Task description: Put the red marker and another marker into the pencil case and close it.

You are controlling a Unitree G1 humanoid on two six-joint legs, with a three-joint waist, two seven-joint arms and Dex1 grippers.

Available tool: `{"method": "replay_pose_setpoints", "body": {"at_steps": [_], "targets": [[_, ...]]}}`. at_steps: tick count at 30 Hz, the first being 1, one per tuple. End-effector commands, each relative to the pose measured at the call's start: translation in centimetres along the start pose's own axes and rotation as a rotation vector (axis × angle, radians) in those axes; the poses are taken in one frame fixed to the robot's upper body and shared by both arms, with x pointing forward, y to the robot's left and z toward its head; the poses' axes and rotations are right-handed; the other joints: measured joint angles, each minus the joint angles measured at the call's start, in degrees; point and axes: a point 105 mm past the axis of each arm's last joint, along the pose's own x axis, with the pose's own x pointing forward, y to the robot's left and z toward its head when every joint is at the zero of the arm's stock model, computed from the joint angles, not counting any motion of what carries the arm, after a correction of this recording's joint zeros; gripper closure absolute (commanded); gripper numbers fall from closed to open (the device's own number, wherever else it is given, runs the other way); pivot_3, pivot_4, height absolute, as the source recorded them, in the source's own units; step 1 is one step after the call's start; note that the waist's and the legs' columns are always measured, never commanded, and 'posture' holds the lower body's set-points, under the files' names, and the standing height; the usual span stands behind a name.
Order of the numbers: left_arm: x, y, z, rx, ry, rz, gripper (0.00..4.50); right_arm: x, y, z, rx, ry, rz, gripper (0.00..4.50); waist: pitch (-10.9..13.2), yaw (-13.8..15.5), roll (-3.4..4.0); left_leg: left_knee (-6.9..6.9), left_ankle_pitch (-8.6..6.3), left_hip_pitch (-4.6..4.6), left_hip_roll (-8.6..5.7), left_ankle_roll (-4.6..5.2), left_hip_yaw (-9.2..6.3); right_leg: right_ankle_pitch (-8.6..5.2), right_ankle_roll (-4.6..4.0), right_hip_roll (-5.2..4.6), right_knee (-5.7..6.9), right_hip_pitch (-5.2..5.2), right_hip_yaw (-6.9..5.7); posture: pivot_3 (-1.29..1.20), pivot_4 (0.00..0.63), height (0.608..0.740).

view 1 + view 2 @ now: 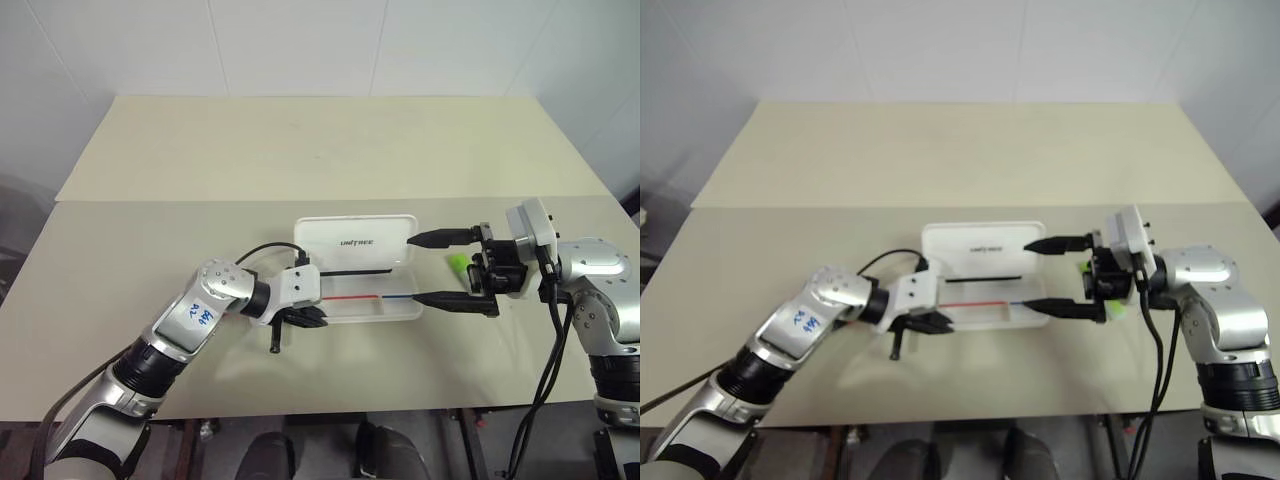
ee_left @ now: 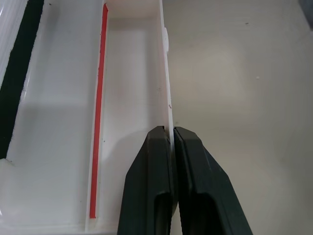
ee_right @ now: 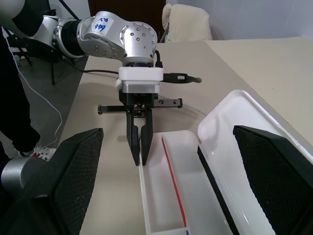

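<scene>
Pencil case [image 1: 357,265] lies open on the table [image 1: 300,150]; left gripper [image 2: 171,142] pinches its near wall, right gripper [image 1: 440,268] spread wide at its other end, green marker [image 1: 457,262] just beyond.

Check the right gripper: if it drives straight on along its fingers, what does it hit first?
Probably the open pencil case. The right gripper is open, level, pointing at the case's end, fingers straddling it. Further along that line is the left gripper, shut on the case's wall. Height is unclear.
</scene>
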Motion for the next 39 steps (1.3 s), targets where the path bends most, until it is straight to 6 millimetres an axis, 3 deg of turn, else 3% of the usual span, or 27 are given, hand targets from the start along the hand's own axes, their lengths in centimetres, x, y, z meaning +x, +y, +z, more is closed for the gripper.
{"method": "replay_pose_setpoints", "body": {"at_steps": [1, 7, 8, 19, 28, 34, 39], "targets": [[1.0, -1.5, 0.5, -0.014, -0.023, -0.052, 4.48, -1.3, 0.0, 0.5, -0.027, 0.010, -0.016, 0.00, 0.00, 0.02, 0.00, 0.00, 0.00, 0.00, 0.00, 0.00, 0.00, 0.00, 0.00, 0.00, 0.00, 0.01, 0.00, 0.00, 0.150, 0.740], [0.8, -1.3, 0.2, -0.043, -0.015, -0.032, 4.48, -2.1, -0.5, -0.3, -0.010, 0.033, -0.025, 0.00, 0.00, -0.13, 0.00, 0.01, 0.00, 0.02, 0.01, 0.00, 0.01, 0.00, 0.00, 0.02, 0.00, 0.01, 0.00, 0.00, 0.150, 0.740], [0.8, -1.2, 0.2, -0.050, -0.014, -0.021, 3.90, -2.1, -0.5, -0.3, -0.011, 0.033, -0.024, 0.00, 0.00, -0.15, 0.00, 0.01, 0.00, 0.02, 0.01, 0.00, 0.01, 0.00, 0.00, 0.02, 0.00, 0.01, 0.00, 0.00, 0.150, 0.740], [-0.4, -0.8, 1.5, -0.078, -0.068, 0.023, 0.29, -1.1, -1.3, -0.3, -0.028, 0.020, 0.005, 0.00, 0.00, -0.60, -0.01, 0.18, 0.01, 0.01, 0.06, 0.01, 0.02, 0.00, 0.00, 0.03, 0.03, 0.01, 0.04, 0.00, 0.150, 0.740], [-2.8, -1.7, 2.7, -0.036, -0.211, 0.072, 0.29, -0.3, -1.6, -0.5, -0.022, 0.006, 0.032, 0.00, 0.01, -1.36, -0.01, 0.21, 0.01, -0.02, 0.06, 0.00, -0.02, 0.00, 0.00, 0.01, 0.04, 0.02, 0.04, 0.00, 0.150, 0.740], [-4.8, -0.9, 1.0, -0.055, -0.266, 0.196, 0.29, 0.3, -2.2, -0.5, -0.025, -0.006, 0.045, 0.00, 0.01, -1.84, -0.01, 0.22, 0.01, -0.01, 0.07, 0.00, -0.02, 0.00, 0.00, 0.02, 0.03, 0.02, 0.04, 0.00, 0.150, 0.740], [-4.5, -0.8, -1.6, -0.132, -0.261, 0.222, 0.29, 0.5, -2.4, -0.2, -0.036, -0.015, 0.050, 0.00, 0.01, -1.76, -0.01, 0.24, 0.01, 0.00, 0.08, 0.00, -0.01, 0.00, 0.00, 0.01, 0.06, 0.03, 0.04, 0.00, 0.150, 0.740]]}}
